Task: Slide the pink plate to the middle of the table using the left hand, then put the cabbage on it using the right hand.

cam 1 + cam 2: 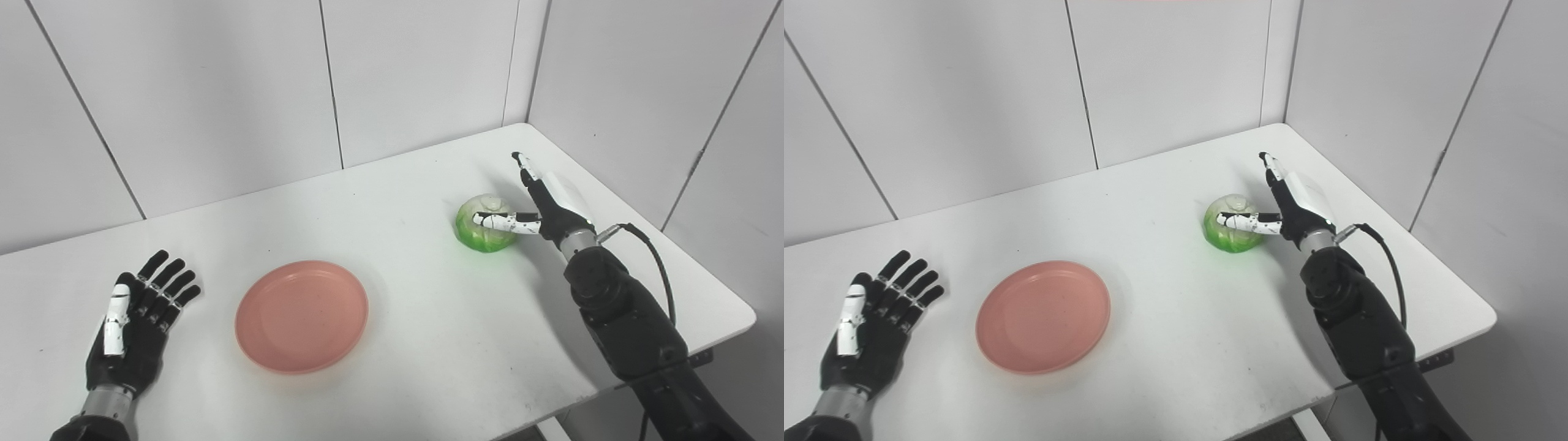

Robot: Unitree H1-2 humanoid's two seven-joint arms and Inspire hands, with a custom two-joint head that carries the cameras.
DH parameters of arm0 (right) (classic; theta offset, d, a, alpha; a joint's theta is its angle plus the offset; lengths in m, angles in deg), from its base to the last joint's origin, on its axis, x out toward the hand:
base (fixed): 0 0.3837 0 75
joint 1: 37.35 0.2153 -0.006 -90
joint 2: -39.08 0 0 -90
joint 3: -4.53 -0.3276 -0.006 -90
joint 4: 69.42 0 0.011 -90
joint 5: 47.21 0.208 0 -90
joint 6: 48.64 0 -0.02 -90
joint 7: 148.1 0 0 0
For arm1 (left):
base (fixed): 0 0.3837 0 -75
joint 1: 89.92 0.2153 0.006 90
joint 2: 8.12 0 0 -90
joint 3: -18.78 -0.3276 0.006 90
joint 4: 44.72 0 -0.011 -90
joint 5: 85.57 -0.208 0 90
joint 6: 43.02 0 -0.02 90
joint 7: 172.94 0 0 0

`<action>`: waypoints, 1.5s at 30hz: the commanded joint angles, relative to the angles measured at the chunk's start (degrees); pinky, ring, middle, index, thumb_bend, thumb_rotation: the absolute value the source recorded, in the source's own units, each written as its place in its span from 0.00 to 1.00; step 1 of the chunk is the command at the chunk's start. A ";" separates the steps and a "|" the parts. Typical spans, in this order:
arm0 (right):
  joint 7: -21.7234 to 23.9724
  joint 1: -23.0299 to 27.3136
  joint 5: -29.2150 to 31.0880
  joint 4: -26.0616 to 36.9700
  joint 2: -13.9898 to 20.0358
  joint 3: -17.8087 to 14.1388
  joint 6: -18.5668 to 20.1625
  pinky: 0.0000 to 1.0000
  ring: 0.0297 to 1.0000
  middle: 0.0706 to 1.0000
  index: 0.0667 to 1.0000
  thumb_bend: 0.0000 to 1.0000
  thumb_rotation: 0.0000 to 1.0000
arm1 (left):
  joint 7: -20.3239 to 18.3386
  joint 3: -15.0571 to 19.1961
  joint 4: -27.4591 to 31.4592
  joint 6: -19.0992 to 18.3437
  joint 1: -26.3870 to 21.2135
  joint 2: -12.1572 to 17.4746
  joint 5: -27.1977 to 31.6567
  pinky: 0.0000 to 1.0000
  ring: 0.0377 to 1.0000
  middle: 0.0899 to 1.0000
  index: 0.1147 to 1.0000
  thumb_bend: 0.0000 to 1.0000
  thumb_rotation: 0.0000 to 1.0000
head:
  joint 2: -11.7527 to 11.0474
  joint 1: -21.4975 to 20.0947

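Two steps show their state at once: the pink plate (302,316) lies near the table's (429,343) middle, left of the cabbage (484,231), where the spread right hand (539,202) must close and lift while the left hand (138,324) rests flat, fingers apart.

Left hand (131,324) lies flat, palm up, fingers (164,283) spread and straight, pointing away and a little right; it holds nothing. White thumb (115,318) lies along its left side. Silver wrist and black forearm enter at the bottom left corner. Right arm (625,324) comes in from the bottom right, black and bulky, a cable looping off the wrist. Right hand (542,205) stands on edge, fingers (528,170) extended up and away, white thumb (507,222) stuck out to the left, apart from the fingers; nothing clasped.
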 commanded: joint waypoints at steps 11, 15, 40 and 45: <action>6.22 5.07 2.60 -0.74 3.33 2.94 3.83 0.88 0.99 1.00 1.00 1.00 0.57 | 0.64 -0.49 -0.65 -1.15 3.44 0.65 -1.49 0.76 0.78 0.78 0.77 0.50 0.83 | 0.80 0.09; 7.04 5.41 2.62 -1.27 3.57 4.29 3.08 0.88 0.98 1.00 1.00 1.00 0.58 | 0.83 -0.46 0.22 -1.91 3.64 0.62 -1.31 0.75 0.78 0.78 0.77 0.50 0.82 | 1.05 0.12; 6.07 9.45 7.98 -13.26 2.28 6.68 -2.59 0.80 0.85 0.87 0.91 1.00 0.37 | 1.09 -1.07 0.82 -2.38 3.96 0.85 -1.43 0.78 0.80 0.80 0.79 0.50 0.84 | 2.01 0.59; 2.65 10.98 11.80 -17.52 -0.48 3.98 -3.26 0.59 0.61 0.61 0.64 0.92 0.14 | 1.21 -0.93 -0.01 -2.31 3.70 0.87 -1.35 0.78 0.80 0.80 0.79 0.50 0.84 | 2.12 0.81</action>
